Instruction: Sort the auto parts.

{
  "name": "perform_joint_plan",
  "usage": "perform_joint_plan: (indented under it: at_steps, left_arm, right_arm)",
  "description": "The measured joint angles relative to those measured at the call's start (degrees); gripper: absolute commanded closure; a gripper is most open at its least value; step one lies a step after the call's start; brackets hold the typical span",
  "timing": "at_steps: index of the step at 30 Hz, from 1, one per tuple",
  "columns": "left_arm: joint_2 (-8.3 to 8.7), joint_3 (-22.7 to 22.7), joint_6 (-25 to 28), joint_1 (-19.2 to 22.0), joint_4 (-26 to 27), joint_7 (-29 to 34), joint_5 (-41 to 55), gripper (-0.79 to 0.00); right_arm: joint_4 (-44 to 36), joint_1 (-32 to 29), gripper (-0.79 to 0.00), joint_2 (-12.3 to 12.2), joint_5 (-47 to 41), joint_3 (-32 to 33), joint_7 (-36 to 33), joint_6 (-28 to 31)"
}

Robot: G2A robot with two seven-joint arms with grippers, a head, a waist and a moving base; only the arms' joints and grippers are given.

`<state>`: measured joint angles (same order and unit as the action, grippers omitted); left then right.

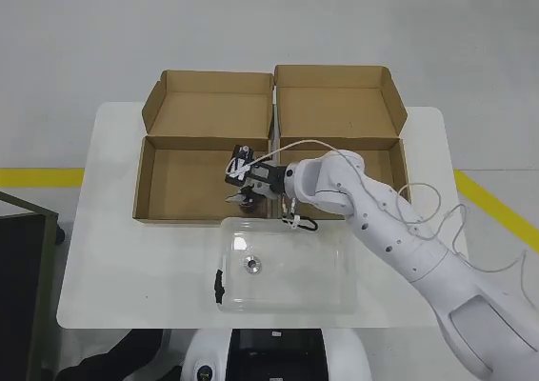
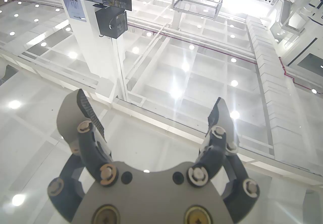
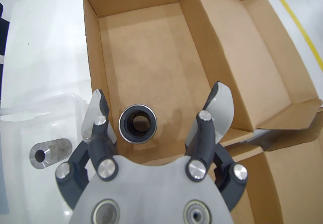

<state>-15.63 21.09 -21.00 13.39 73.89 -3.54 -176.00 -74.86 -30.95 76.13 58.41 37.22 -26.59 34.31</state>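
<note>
Nearest, clear tray: on the worktop by the robot, holding a steel cylinder, likely unsorted stock.
Right end effector: arm stretched across, fingers apart above the left box, at its near wall.
Bushing: in that box between the fingers, touching neither; seemingly delivered.
Left end effector: fingers apart, empty, aimed at the ceiling.
</note>
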Motion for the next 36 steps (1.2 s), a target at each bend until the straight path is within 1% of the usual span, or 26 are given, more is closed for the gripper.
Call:
perform_joint_plan:
  at_steps: [6,9,11,14,20,21,26,30,36]
  left_arm:
    - [0.00,0.0,0.0,0.0,0.0,0.0,0.0,-0.785]
    - [0.00,0.0,0.0,0.0,0.0,0.0,0.0,-0.785]
    - [0.00,0.0,0.0,0.0,0.0,0.0,0.0,-0.785]
    - [0.00,0.0,0.0,0.0,0.0,0.0,0.0,-0.785]
    - [0.00,0.0,0.0,0.0,0.0,0.0,0.0,-0.785]
    - [0.00,0.0,0.0,0.0,0.0,0.0,0.0,-0.785]
    - [0.00,0.0,0.0,0.0,0.0,0.0,0.0,-0.785]
    - [0.00,0.0,0.0,0.0,0.0,0.0,0.0,-0.785]
    - [0.00,0.0,0.0,0.0,0.0,0.0,0.0,-0.785]
  right_arm:
    - [-8.8,-4.2,-0.696,-1.9,1.8,3.2,-2.0,4.1]
    - [-14.0,-7.7,-0.690,-3.0,2.8,4.7,-3.8,5.9]
    - [-17.6,-10.5,-0.711,-3.8,3.8,5.8,-5.2,6.8]
    - [-22.1,-14.6,-0.717,-4.9,5.9,6.9,-7.1,7.8]
    - [-27.9,-21.1,-0.711,-6.5,9.9,8.0,-7.9,10.4]
    - [-28.4,-21.9,-0.720,-6.7,10.4,7.9,-7.7,10.9]
    - [-29.3,-25.4,-0.711,-7.4,13.2,7.6,-6.3,12.9]
    - [-28.6,-26.5,-0.705,-7.6,14.9,7.4,-5.4,13.3]
    - [-26.5,-26.6,-0.631,-7.6,16.8,6.7,-4.5,13.4]
